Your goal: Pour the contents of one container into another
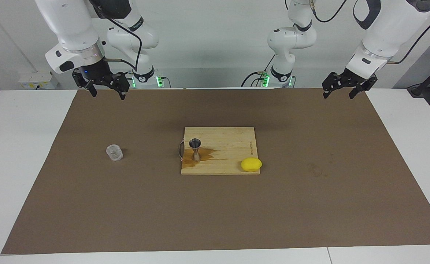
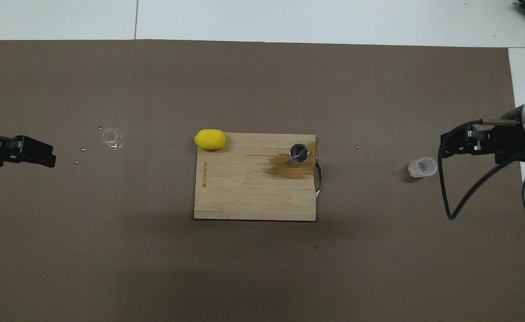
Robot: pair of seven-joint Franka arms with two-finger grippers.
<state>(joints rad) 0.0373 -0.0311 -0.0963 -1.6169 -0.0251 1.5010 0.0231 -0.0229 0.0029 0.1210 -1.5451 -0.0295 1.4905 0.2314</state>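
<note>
Open mat is lying all around the clear cup (image 1: 114, 152), which is standing alone toward the right arm's end of the surface. On the cutting board (image 1: 220, 146), the jigger (image 1: 195, 149) is standing clear of the lemon (image 1: 251, 164), well apart.

jigger (image 1: 195, 149) and lemon (image 1: 251, 164) on board (image 1: 226, 145); cup (image 1: 114, 152) off-board toward right arm's end, apparently upright
</note>
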